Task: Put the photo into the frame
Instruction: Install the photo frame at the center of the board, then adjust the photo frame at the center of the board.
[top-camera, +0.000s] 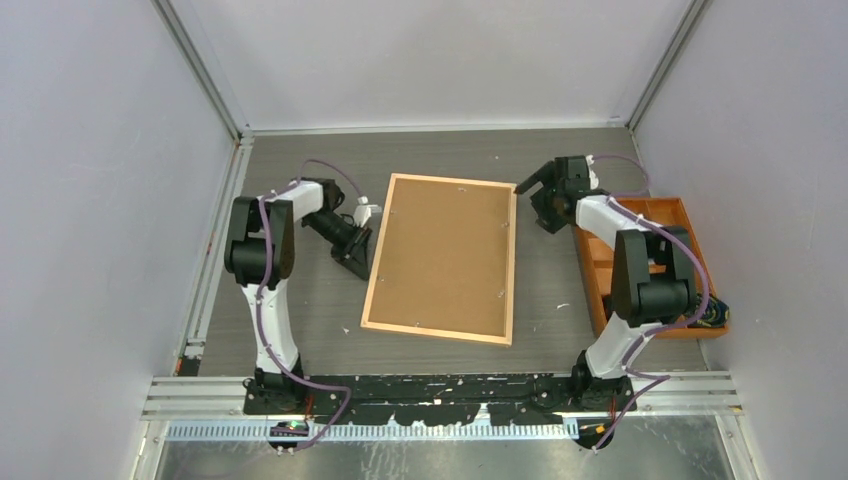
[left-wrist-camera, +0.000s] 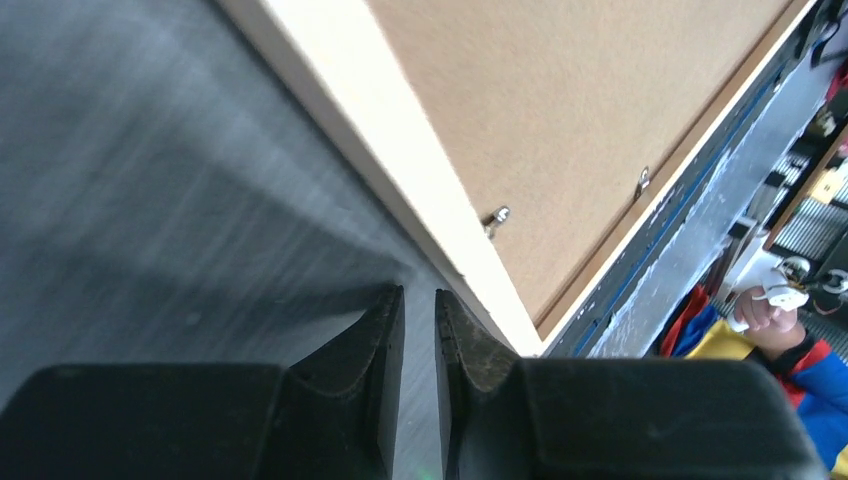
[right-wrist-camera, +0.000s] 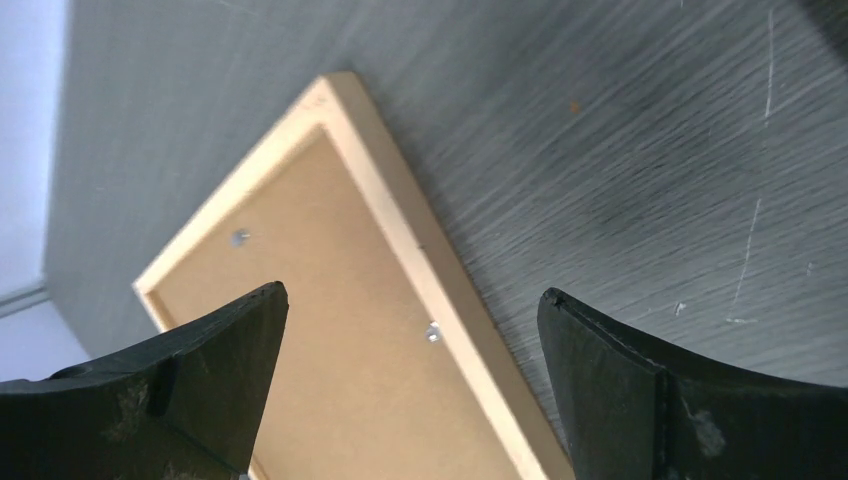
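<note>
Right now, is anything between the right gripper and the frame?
Nothing visible does. The right gripper hangs open by the frame's far right corner, and its wrist view shows the wooden edge, brown board and table between the fingers.

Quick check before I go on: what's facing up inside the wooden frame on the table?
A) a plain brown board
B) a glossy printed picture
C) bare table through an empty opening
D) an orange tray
A: a plain brown board fills the frame, with small metal tabs along its inner edge; no printed side shows.
</note>
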